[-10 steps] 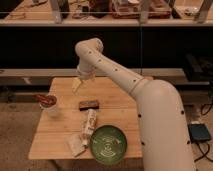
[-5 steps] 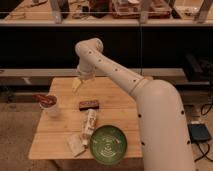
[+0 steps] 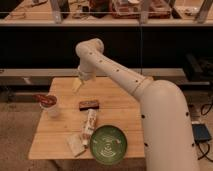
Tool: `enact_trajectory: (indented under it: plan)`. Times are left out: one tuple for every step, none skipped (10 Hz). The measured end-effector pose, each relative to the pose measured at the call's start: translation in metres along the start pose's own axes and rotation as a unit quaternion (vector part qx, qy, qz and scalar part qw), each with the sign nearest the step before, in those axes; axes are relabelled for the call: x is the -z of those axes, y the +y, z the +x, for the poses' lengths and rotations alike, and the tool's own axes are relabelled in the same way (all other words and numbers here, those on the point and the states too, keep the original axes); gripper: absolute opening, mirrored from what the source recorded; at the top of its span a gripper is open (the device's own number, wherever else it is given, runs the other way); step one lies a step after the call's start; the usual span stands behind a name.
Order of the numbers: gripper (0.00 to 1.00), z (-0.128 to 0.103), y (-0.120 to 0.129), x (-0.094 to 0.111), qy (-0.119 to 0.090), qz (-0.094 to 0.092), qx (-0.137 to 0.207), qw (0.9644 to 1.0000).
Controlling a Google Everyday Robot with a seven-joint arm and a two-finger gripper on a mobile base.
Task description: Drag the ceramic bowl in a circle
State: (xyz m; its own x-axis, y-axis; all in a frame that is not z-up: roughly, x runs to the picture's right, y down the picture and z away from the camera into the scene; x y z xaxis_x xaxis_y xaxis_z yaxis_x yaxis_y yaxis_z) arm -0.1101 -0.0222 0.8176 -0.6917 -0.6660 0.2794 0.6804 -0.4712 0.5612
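The ceramic bowl (image 3: 108, 144) is a wide glossy green bowl with pale concentric rings inside. It sits at the front edge of the wooden table (image 3: 117, 102), right of centre. My gripper (image 3: 77, 85) hangs from the white arm over the far left part of the table, well behind the bowl and apart from it. Nothing shows in it.
A small white cup with red contents (image 3: 49, 104) stands at the table's left. A dark bar (image 3: 89, 104) lies mid-table. A pale long packet (image 3: 89, 123) and a crumpled wrapper (image 3: 76, 144) lie just left of the bowl. Shelves stand behind the table.
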Motion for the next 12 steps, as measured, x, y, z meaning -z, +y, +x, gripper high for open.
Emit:
enact_trajectory:
  plan:
    - [0.8, -0.01, -0.004, 0.003, 0.003, -0.005, 0.002, 1.0]
    - [0.8, -0.025, -0.009, 0.005, 0.005, -0.01, 0.002, 0.9999]
    - [0.8, -0.05, -0.019, 0.006, 0.007, -0.014, 0.001, 0.9999]
    - [0.8, -0.094, -0.036, 0.0, -0.002, -0.012, -0.007, 0.9999]
    - [0.8, -0.122, -0.045, -0.006, -0.01, -0.008, -0.015, 0.9998]
    - [0.8, -0.157, -0.056, -0.014, -0.022, -0.001, -0.029, 0.9993]
    - [0.8, -0.193, -0.063, -0.021, -0.032, 0.006, -0.051, 0.9982]
    - [0.8, -0.214, -0.063, -0.025, -0.037, 0.01, -0.069, 0.9969]
    - [0.8, -0.233, -0.063, -0.027, -0.039, 0.013, -0.088, 0.9953]
    - [0.8, -0.242, -0.063, -0.029, -0.04, 0.015, -0.098, 0.9943]
    - [0.8, -0.242, -0.064, -0.028, -0.04, 0.015, -0.098, 0.9943]
    - [0.8, -0.241, -0.064, -0.029, -0.04, 0.015, -0.097, 0.9944]
